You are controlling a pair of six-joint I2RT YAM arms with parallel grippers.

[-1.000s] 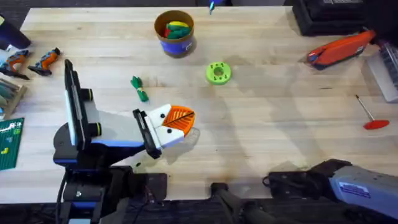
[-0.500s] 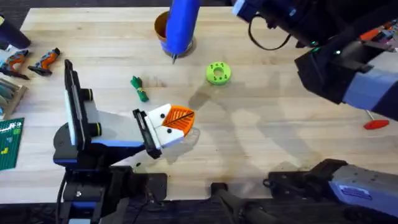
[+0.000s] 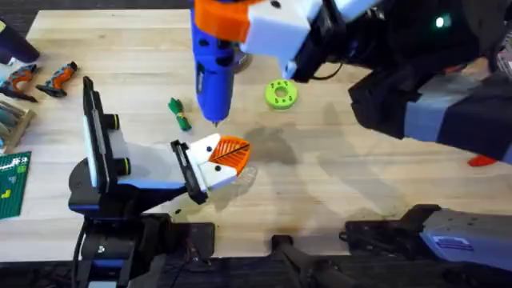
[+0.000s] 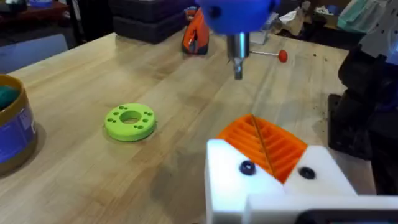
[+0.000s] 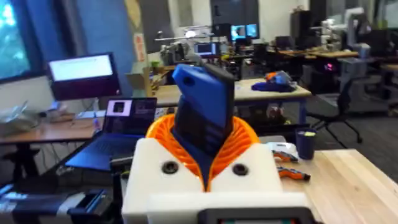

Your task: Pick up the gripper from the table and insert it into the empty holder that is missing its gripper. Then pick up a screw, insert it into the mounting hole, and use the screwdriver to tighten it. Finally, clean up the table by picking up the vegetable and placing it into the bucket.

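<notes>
Screwdriver (image 3: 213, 68), clamped in the right end effector (image 3: 240, 24), has been carried down over the left end effector (image 3: 228, 152) for tightening; the latter's opening cannot be told.

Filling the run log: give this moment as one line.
right gripper: holds screwdriver upright | bit: above the gripper | vegetable: on table | left gripper: shut

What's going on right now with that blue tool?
Right hand shut on screwdriver, bit above left hand. Vegetable on table, not in bucket. Nothing in the way.
</notes>
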